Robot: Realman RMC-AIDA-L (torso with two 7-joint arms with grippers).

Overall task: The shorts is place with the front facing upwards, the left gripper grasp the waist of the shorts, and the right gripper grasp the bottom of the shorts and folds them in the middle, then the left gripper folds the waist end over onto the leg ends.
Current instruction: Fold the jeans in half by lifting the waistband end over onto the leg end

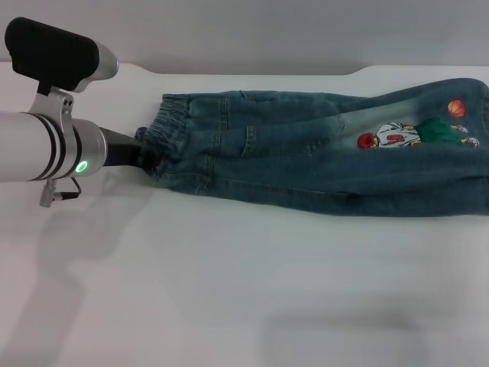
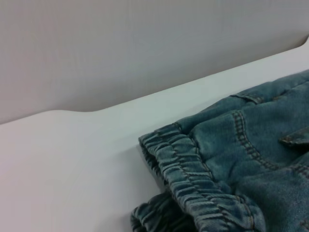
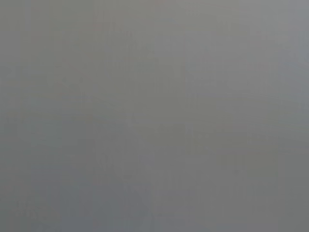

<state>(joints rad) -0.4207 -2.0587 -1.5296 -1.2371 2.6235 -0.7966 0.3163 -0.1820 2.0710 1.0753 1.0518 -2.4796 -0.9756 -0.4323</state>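
Left gripper [image 1: 144, 157]: black claw on a silver-white arm with a green light, at the left end of the shorts, touching the waist; fingers hidden against the denim, so clamped or apart cannot be told.
Waist [image 1: 170, 138]: gathered elastic band, the leftmost part of the shorts, bunched and slightly lifted where the claw meets it; the left wrist view shows its puckered edge [image 2: 193, 183] just above the table.
Shorts [image 1: 306, 153]: blue denim, already folded lengthwise into one long strip, lying flat across the far half of the table [image 1: 229, 290], waist left, legs right.
Cartoon print [image 1: 405, 134]: red, orange and green, on the upper layer of the shorts, toward their right end.
Leg ends [image 1: 483, 145]: rightmost part of the shorts, running past the picture's edge.
Right gripper: not visible; its wrist camera shows only plain grey.
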